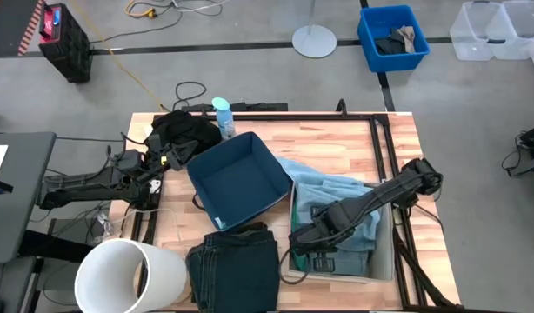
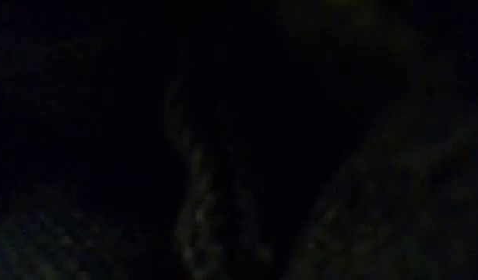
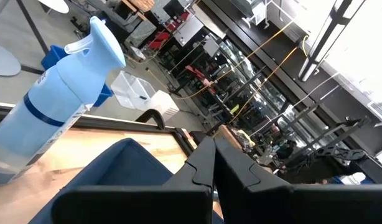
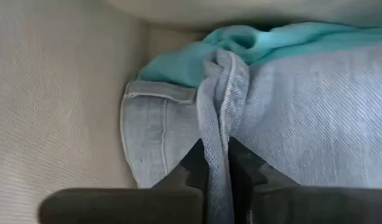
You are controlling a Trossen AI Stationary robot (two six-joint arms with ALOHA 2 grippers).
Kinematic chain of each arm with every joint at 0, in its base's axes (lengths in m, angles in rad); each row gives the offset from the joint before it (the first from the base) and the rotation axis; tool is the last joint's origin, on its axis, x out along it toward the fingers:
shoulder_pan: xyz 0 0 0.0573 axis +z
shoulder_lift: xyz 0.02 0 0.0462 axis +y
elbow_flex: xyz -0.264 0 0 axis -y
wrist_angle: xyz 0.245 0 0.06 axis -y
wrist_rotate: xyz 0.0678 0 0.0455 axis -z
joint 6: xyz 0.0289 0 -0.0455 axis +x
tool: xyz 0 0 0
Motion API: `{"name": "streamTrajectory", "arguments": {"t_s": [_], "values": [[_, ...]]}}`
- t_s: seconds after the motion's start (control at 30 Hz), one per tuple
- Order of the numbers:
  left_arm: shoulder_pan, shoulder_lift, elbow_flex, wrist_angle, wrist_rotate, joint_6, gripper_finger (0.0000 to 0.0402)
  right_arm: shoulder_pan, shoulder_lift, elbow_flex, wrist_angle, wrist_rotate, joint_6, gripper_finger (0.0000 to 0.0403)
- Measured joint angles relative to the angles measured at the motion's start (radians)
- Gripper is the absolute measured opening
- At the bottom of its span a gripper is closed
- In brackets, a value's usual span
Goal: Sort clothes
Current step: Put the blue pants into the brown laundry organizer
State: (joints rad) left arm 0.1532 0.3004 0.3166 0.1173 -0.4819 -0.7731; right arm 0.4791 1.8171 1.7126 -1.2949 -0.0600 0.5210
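At the near edge of the table [image 1: 397, 139] stands a big white tub [image 1: 128, 276] lying on its side. Right next to it are the dark navy jeans [image 1: 234, 271], folded in a pile.

A little further in, on the right side, sits a pale cloth bin [image 1: 387, 254]. The pale blue denim jeans [image 1: 354, 222] lie inside it, and part of them hangs over its far rim onto the table. The right gripper [image 4: 217, 163] is down in this bin. Its two dark fingers are opening around a fold of the pale blue denim jeans, with the cloth between them. In the right wrist view a bright turquoise top [image 4: 253, 43] peeks out just past the jeans, against the bin wall.

In the middle of the table is a dark blue box [image 1: 236, 178], open on top and turned at a slant.

On the left side, the left gripper [image 3: 214, 163] reaches toward the box. Its fingers are pressed tight together with nothing between them. Its tips are up in the air near the black garment [image 1: 182, 132], which sits bunched up near the far left corner of the table.

Just beside the black garment stands a light blue spray bottle [image 1: 223, 117], upright.

Far off on the floor is a bright blue crate [image 1: 392, 36] with small dark and tan things inside. The low view is too dark to tell anything.
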Motion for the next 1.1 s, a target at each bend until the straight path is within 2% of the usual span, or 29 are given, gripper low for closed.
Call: {"name": "streamTrajectory", "arguments": {"t_s": [0.13,0.4,0.47,0.57,0.73,0.8,0.97,1.1], "values": [[0.000,0.000,0.000,0.000,0.000,-0.001,0.0000,0.016,-0.061,0.000,-0.002,0.007,0.053,0.0108],[0.000,0.000,0.000,0.000,0.000,-0.001,0.0000,0.074,-0.191,0.000,-0.003,0.033,0.092,0.0229],[0.000,0.000,0.000,0.000,0.000,-0.001,0.0000,0.080,-0.230,0.000,-0.003,0.034,0.093,0.0246],[0.000,0.000,0.000,0.000,0.000,-0.001,0.0000,0.063,-0.296,0.000,-0.002,0.084,0.119,0.0253],[0.000,0.000,0.000,0.000,0.000,0.001,0.0000,-0.018,-0.393,0.001,0.041,0.278,0.135,0.0246],[0.000,0.000,0.000,0.000,0.000,0.001,0.0000,-0.076,-0.418,0.001,0.068,0.322,0.136,0.0242],[0.000,0.000,0.000,0.000,0.000,0.001,0.0000,-0.264,-0.420,0.002,0.085,0.330,0.190,0.0239],[0.000,0.000,0.000,-0.001,0.000,0.002,0.0000,-0.387,-0.367,0.002,0.121,0.249,0.179,0.0239]]}}
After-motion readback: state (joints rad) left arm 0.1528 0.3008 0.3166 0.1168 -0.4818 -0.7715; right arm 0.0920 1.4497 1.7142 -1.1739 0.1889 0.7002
